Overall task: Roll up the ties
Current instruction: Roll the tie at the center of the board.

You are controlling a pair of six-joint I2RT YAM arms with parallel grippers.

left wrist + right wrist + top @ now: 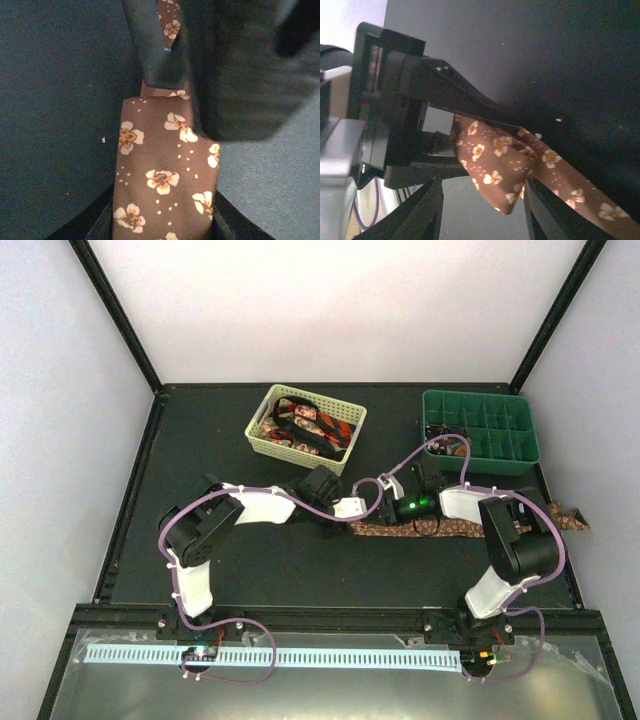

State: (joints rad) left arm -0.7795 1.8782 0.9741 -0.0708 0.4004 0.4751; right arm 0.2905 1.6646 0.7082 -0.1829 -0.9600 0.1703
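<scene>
Left gripper (161,225) sits near the middle of the tabletop (300,560), its fingers against both edges of the brown tie (160,170); whether they squeeze it cannot be told. Facing it from 3 o'clock, the right gripper (482,205) is released, its fingers apart around the tie's folded end. The brown tie runs flat toward 3 o'clock, under the right arm to the tabletop's edge. Red-and-black ties (310,425) fill the yellow basket (262,435) at 11 o'clock. The green tray (480,398) sits at 1 o'clock.

Soft, even light; wrist views dimmer.
Top view is bright and sharp; left wrist view blurs at upper right, brown tie (160,180) crisp.
</scene>
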